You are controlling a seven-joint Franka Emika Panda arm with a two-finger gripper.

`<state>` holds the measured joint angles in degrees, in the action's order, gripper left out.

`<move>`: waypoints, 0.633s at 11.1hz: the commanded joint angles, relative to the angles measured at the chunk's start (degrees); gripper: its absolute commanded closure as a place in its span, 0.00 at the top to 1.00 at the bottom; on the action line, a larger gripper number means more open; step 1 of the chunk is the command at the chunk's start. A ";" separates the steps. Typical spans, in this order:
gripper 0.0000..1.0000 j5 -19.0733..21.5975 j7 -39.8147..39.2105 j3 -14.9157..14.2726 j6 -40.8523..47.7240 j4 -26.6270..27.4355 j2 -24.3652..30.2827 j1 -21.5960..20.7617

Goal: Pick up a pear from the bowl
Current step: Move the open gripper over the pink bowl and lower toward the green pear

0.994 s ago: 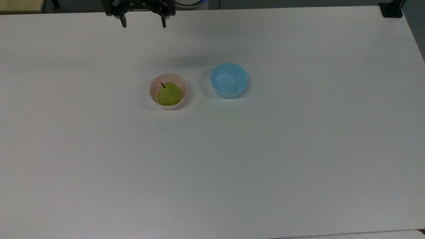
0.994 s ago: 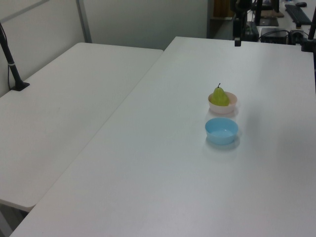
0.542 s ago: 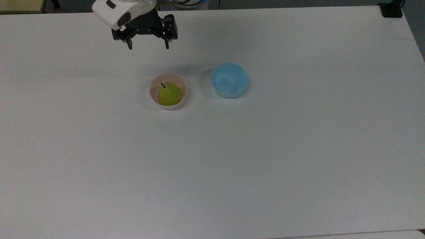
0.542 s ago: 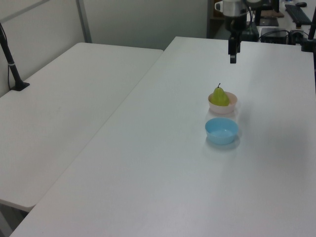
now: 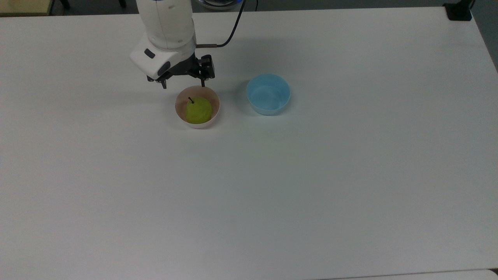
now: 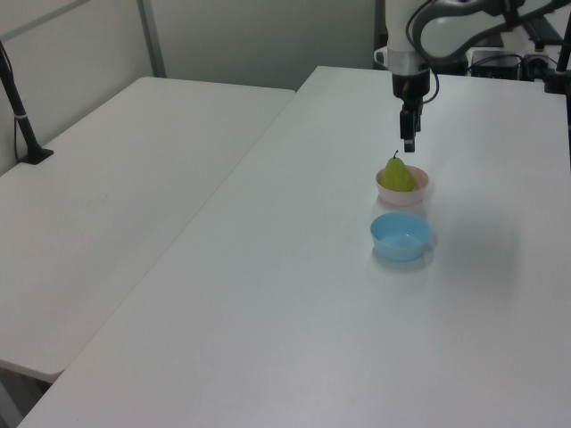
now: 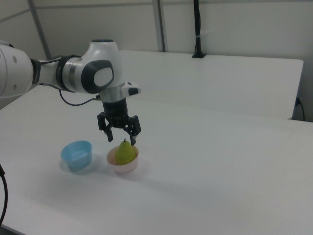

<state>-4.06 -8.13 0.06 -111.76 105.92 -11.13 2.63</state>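
A yellow-green pear (image 5: 198,110) (image 6: 398,175) (image 7: 125,152) with a dark stem stands upright in the pale pink bowl (image 5: 179,112) (image 6: 417,190) (image 7: 123,167) near the middle of the white table. My gripper (image 5: 183,84) (image 6: 408,143) (image 7: 121,139) hangs open just above the bowl's far rim in the top view, fingers spread wider than the pear and pointing down. In the right view its fingertips (image 7: 110,138) sit level with the pear's stem, with nothing between them.
A light blue bowl (image 5: 268,94) (image 6: 401,236) (image 7: 77,154) stands beside the pink one, to the top view's right. A second white table (image 6: 107,214) adjoins on the left view's left. A black clamp (image 5: 458,11) sits at the top view's far right corner.
The arm has come down and forward from the table's far edge, bringing the open gripper to just above the pink bowl. Pear and bowls have not moved.
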 commanded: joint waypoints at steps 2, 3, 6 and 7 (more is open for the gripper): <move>0.96 -1.21 -0.40 -0.32 -6.62 4.65 -0.99 -1.40; 0.94 -1.47 -0.31 -0.32 -8.20 4.65 -2.05 -2.10; 0.94 -1.91 0.92 -0.32 -11.02 4.74 -3.98 -2.37; 0.92 -2.00 0.92 -0.32 -11.20 4.65 -4.25 -2.37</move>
<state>-4.95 -8.06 0.10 -120.95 109.79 -15.17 1.01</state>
